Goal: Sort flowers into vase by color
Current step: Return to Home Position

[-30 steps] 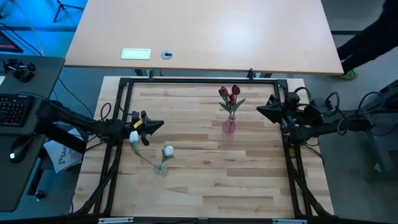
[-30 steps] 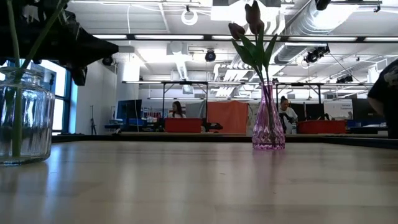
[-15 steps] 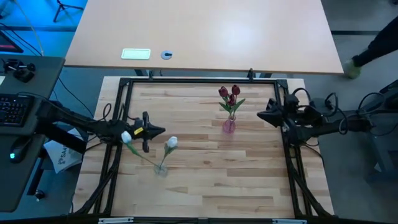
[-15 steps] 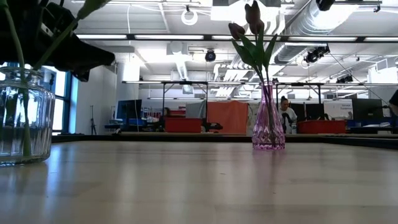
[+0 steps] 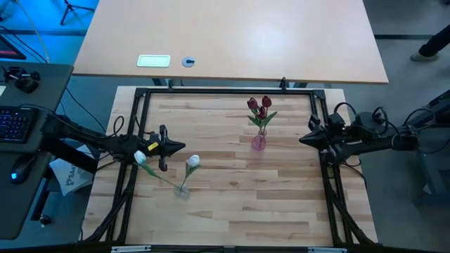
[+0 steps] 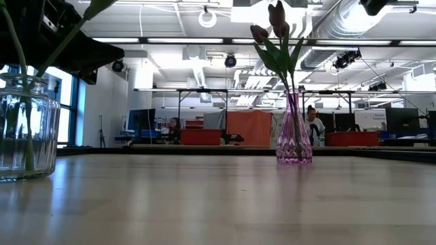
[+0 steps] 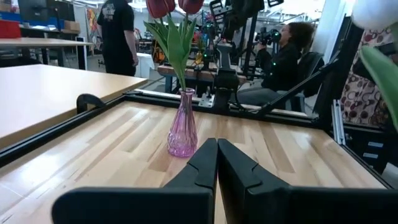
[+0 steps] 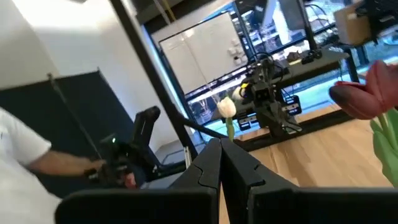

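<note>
Your left gripper (image 5: 179, 147) hangs over the left side of the wooden table (image 5: 239, 211), pointing toward its middle. Its fingers (image 7: 199, 168) are pressed flat together with nothing between them. Just beside it, the two white tulips (image 5: 193, 161) stand in the clear glass vase (image 5: 182, 190) on the table's left half. Both lean, one head tipping toward the middle and the other leaning out toward the left arm, and neither is held. In the low view you see that vase at the far left, with the dark gripper above it. Your right gripper (image 5: 304, 140) is at the table's right edge, well apart from the flowers and also pointing inward. The right wrist view shows its fingers (image 8: 208, 168) clamped tight on nothing. Between the two grippers, nearer the right one, the purple vase (image 5: 259, 143) stands upright with the dark red tulips (image 5: 259, 107) in it, their heads close together above green leaves. Beyond the table, the left wrist view shows you a standing person (image 7: 118, 31) and a seated person (image 7: 283, 62).
</note>
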### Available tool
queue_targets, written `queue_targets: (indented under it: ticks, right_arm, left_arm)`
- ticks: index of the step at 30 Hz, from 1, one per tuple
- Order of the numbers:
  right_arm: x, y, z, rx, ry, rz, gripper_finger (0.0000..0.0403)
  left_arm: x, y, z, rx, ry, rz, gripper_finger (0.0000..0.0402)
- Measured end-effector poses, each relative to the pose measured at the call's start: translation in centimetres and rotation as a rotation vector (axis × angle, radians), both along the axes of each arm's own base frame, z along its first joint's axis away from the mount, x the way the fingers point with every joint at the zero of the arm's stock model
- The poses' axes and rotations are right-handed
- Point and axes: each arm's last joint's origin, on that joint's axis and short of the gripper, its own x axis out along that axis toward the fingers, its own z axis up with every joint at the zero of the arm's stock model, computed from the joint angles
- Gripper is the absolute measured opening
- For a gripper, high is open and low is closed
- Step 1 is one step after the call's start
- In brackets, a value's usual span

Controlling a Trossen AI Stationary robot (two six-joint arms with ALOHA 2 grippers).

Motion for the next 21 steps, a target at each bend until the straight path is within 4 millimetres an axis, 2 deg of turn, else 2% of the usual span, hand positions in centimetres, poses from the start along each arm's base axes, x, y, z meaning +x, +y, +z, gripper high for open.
queue_targets:
  ticks: [8,15,18,21]
  right_arm:
    - [-0.7,0.4,-0.9,-0.084,-0.038,0.050,0.0000]
    - [0.4,1.0,-6.2,-0.009,-0.068,0.102,0.0000]
    - [0.1,1.0,-7.5,0.008,-0.073,0.109,0.0000]
    - [-0.4,0.9,-8.3,-0.001,-0.160,0.106,0.0000]
  left_arm:
    - [0.0,0.0,0.0,0.001,0.004,0.000,0.0000]
    - [0.0,0.0,0.0,0.000,0.004,0.000,0.0000]
    - [0.0,0.0,0.0,0.000,0.004,0.000,0.0000]
    - [0.0,0.0,0.0,0.000,0.004,0.000,0.0000]
